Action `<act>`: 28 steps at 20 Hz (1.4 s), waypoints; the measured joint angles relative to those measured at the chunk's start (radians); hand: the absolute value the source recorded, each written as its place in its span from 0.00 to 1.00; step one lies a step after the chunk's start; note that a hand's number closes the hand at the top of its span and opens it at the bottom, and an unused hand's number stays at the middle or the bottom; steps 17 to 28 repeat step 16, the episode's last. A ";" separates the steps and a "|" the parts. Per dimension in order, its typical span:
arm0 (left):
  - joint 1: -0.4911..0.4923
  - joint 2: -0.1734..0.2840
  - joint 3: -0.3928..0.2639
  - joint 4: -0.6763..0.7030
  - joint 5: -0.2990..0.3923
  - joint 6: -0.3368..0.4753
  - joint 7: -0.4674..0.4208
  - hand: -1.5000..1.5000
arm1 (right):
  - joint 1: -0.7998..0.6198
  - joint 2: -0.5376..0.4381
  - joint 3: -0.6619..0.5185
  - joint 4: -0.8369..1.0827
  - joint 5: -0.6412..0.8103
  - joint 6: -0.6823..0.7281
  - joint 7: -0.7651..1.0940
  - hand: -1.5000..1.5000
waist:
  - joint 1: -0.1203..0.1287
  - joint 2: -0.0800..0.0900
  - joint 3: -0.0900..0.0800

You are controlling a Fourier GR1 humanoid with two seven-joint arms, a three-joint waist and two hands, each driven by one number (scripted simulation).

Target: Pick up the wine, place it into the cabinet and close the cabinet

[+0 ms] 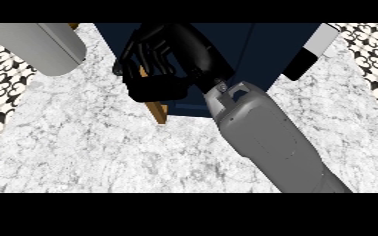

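A dark blue cabinet stands at the back middle of the marble counter. Its door shows only as a thin tan wooden edge sticking out toward me. My right hand reaches in from the lower right, with fingers and thumb curled round that door edge. No wine bottle is in view. Of the left arm only a grey forearm shows at the upper left, and its hand is out of the picture.
A white and black panel leans at the cabinet's right corner. Patterned tiles border the counter at the far left and far right. Bare marble stretches across the front.
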State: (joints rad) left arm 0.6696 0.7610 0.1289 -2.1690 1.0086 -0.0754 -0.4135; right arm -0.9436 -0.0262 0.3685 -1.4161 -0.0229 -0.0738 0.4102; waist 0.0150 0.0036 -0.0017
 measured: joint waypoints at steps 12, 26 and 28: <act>-0.171 -0.077 -0.158 -0.004 -0.112 0.135 0.080 0.00 | -0.055 -0.014 -0.054 0.172 -0.035 0.146 -0.212 1.00 | 0.009 -0.021 -0.012; -0.213 -0.102 -0.201 0.016 -0.145 0.165 0.087 0.00 | -0.068 -0.019 -0.057 0.207 -0.029 0.167 -0.263 1.00 | 0.011 -0.023 -0.016; -0.213 -0.102 -0.201 0.016 -0.145 0.165 0.087 0.00 | -0.068 -0.019 -0.057 0.207 -0.029 0.167 -0.263 1.00 | 0.011 -0.023 -0.016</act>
